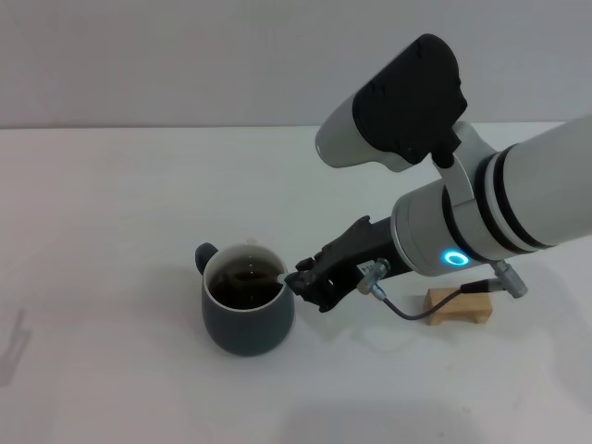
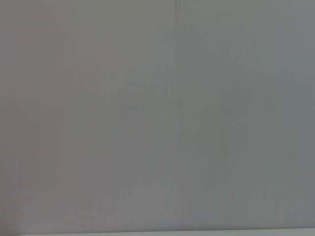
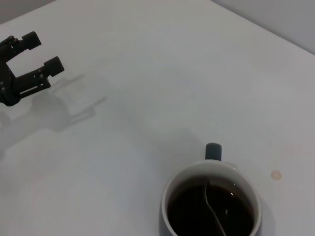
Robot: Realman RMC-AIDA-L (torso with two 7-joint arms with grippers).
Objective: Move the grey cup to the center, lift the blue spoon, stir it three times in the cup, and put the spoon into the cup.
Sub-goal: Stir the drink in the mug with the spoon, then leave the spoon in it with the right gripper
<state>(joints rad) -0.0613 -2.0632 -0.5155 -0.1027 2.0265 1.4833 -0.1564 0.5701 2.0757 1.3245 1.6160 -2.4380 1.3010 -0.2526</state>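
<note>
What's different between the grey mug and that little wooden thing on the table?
The grey cup is rounded and dark, holding brown liquid and the blue spoon; the wooden block is pale and boxy. The cup stands by the right gripper; the block lies partly hidden behind that arm. Both rest on the white table. The left gripper is far off.

grey cup (image 1: 248, 313) on white table (image 1: 111, 231) (dark liquid inside), right tool (image 1: 303, 278) at rim
</note>
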